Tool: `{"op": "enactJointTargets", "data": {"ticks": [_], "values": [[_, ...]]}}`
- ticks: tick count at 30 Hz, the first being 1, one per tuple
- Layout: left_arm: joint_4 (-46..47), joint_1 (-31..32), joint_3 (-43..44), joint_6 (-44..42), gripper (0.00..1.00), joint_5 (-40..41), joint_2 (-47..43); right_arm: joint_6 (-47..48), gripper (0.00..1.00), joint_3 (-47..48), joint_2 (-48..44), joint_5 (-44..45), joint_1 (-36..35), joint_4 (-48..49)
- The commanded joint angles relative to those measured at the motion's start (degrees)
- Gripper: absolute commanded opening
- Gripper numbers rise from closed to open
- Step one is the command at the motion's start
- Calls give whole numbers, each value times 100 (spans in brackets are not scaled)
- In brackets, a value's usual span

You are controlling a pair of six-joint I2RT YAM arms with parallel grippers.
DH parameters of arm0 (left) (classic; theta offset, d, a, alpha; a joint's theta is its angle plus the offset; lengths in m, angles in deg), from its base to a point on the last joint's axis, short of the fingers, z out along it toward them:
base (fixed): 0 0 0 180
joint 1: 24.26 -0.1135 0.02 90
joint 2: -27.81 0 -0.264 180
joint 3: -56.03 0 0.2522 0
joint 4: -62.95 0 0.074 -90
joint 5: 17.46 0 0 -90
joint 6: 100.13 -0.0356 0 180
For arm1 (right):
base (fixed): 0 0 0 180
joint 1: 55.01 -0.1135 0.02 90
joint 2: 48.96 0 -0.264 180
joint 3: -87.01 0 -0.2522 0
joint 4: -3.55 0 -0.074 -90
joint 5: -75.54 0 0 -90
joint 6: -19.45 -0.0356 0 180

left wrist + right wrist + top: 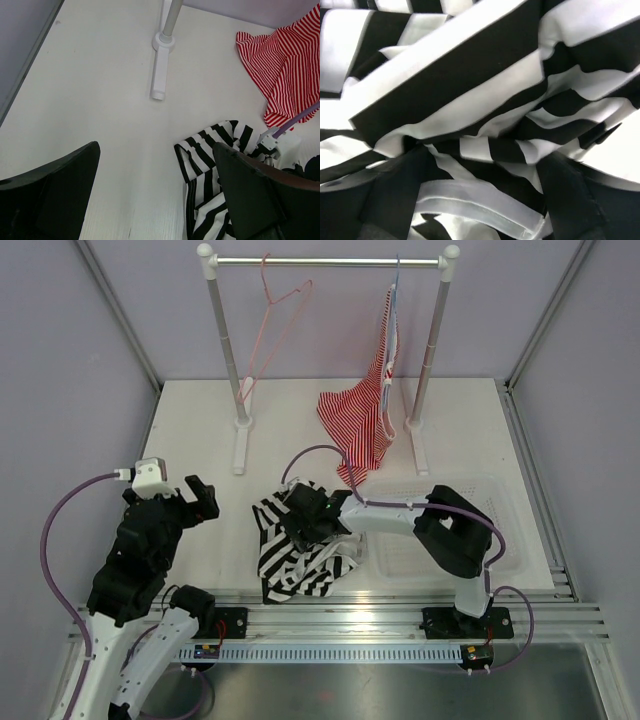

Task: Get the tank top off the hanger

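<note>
At the near centre of the table [200, 430], I see the tank top [300, 550] crumpled, my right gripper [305, 520] sunk in it, fingers spread around folds. My left gripper [185, 498] hangs spread just left of it. The hanger [275, 325] dangles from the far rail [330, 260], left of a red-striped top [360, 425].

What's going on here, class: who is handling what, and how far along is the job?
The black-and-white tank top lies crumpled on the table, off the pink hanger, which hangs bare on the rack rail. The right end effector is down in the fabric, jaws spread, with cloth bunched between them. The left end effector is open above bare table, touching nothing. A red-and-white top hangs from the rail.
</note>
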Motion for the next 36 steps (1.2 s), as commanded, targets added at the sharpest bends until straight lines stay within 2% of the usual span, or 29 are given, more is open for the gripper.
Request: {"op": "enactJointTargets", "data": {"ticks": [1,2,3,4,5,6,8,14,23,26,29,32,36], "values": [[306,-17,57,-101,99,74,80,-168,85,164,592,478,-261,304],[315,-17,49,-101,99,83,45,-194,72,164,654,452,-270,339],[324,-17,40,-101,99,100,10,-247,47,155,689,469,-287,374],[341,-17,40,-101,99,135,-25,-265,37,138,655,434,-296,436],[342,-17,31,-92,99,162,-104,-256,22,120,585,417,-305,462],[342,-17,14,-92,99,162,-131,-248,0,146,419,416,-305,463],[377,-17,5,-101,99,171,-201,-230,0,164,155,434,-331,410],[359,-17,5,-75,99,329,-368,-186,0,234,-1714,399,-340,419],[368,-34,-4,-40,99,435,-553,-124,0,752,-3745,1128,-332,-670],[368,-43,-4,-40,99,452,-553,-212,0,1006,-4405,1715,-340,-1197],[368,-52,-13,-31,99,452,-562,-449,0,1244,-4915,2524,-332,-2154],[394,-69,-21,-40,99,426,-562,-967,0,1158,-5381,3359,-332,-3077],[447,-157,-22,-48,99,294,-483,-2098,0,1025,-5665,4300,-331,-4448]]}}
